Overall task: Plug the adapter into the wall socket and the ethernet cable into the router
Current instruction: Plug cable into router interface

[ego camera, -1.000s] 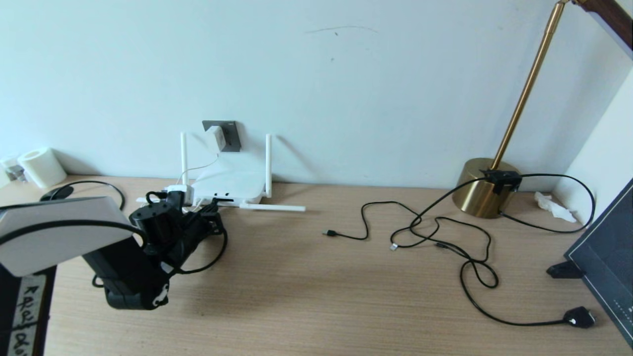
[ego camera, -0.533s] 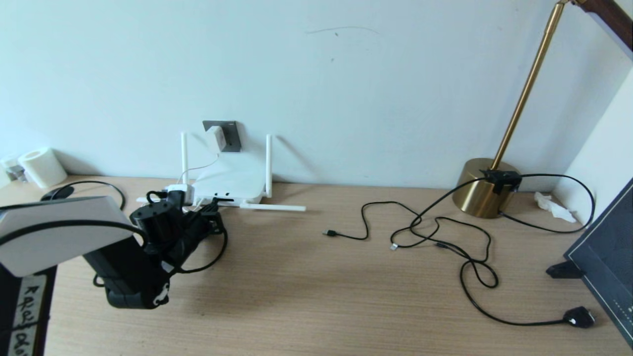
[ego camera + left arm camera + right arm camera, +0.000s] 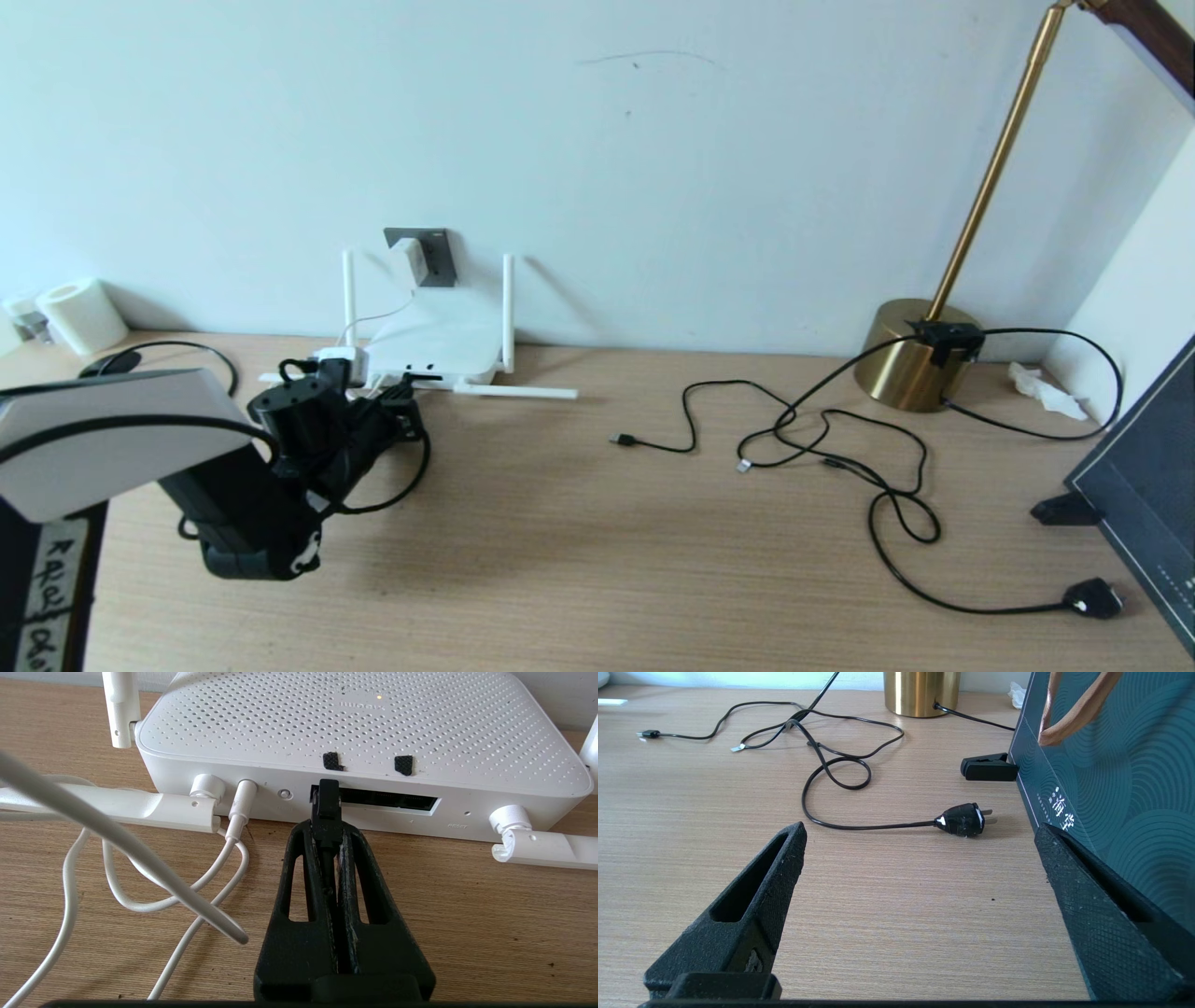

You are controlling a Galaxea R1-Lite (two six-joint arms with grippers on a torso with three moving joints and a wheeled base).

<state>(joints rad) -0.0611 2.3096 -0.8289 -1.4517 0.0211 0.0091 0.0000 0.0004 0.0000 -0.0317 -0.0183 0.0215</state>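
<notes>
Nothing has moved since the earlier frames: left arm, cables and router sit as they did.

Far left of the desk point(image 3: 597, 560), a white paper roll point(image 3: 82, 315) stands by the wall. Left gripper point(image 3: 327, 812) is low over the desk right at the router's port edge, fingers point(image 3: 348, 858) pinched nearly together on the small black plug of the ethernet cable point(image 3: 326, 805). Plug tip is at the left end of the dark port slot; can't tell if it's fully seated. Cable's black loop hangs beside the arm in the head view.

Router point(image 3: 431, 347) is a flat white box w/ a dotted top, 2 antennas up, 2 lying flat on the desk. Thin white cord point(image 3: 233, 826) goes into its round jack, just left of the plug. Above it, the adapter point(image 3: 407, 257), a small white cube, sits in the dark grey wall socket point(image 3: 431, 254).

Mid-right: loose black wires point(image 3: 840, 457), one ending in a black 2-pin plug point(image 3: 964, 819). Brass lamp base point(image 3: 910, 359) by the wall. Right gripper point(image 3: 920, 858) hovers low near a dark teal bag point(image 3: 1120, 788), fingers spread wide, holding nothing.
</notes>
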